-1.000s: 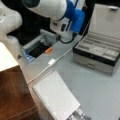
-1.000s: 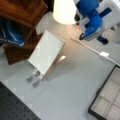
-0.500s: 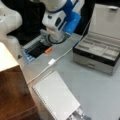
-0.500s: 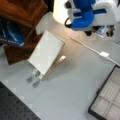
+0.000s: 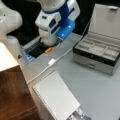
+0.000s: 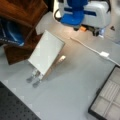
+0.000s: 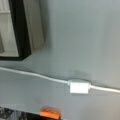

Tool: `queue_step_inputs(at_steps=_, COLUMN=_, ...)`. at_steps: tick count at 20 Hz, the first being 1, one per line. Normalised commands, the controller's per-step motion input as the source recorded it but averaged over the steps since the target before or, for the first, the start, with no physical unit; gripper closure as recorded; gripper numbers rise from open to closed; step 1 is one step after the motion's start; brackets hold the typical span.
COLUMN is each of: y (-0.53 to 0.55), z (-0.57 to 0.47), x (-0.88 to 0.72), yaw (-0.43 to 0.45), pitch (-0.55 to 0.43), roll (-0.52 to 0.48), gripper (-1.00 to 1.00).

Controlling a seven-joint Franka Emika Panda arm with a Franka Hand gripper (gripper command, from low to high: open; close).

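My gripper [image 5: 48,44] hangs under the white and blue wrist, well above a small orange block [image 5: 48,50] that lies at the edge of a dark tray [image 5: 35,52]. In a front view the gripper [image 6: 88,27] sits beside the same orange block [image 6: 82,28]. Its fingers are hidden behind the hand. No finger shows in the wrist view, only the orange block [image 7: 50,113] at the bottom edge and a white cable with a white inline box [image 7: 78,87] across the grey table. The inline box [image 5: 51,61] lies a little nearer than the gripper.
An open grey cash box [image 5: 100,55] with compartments stands at a front view's right; its corner [image 6: 107,100] and side [image 7: 25,30] also show. A white spiral notebook [image 5: 56,97] leans on a stand [image 6: 46,51]. Wooden furniture [image 5: 12,92] [image 6: 22,15] borders the table.
The arm has shifted to the left in both front views and come lower over the orange block and dark tray. The cable, notebook and cash box have not moved.
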Motion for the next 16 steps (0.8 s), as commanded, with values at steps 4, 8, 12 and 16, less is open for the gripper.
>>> queue_step_inputs(at_steps=4, y=-0.24, z=-0.02, x=0.28, yaw=0.062, pitch=0.134, roll=-0.288, gripper=-1.0)
queue_step_inputs(at_steps=8, y=-0.16, z=0.02, x=0.22, yaw=0.051, pitch=0.138, roll=-0.253, gripper=-1.0)
queue_step_inputs(at_steps=12, y=-0.14, z=0.03, x=0.16, yaw=0.046, pitch=0.134, roll=-0.173, gripper=-1.0)
queue_step_inputs(at_steps=16, y=-0.16, z=-0.04, x=0.15, yaw=0.026, pitch=0.088, roll=-0.127, gripper=-1.0)
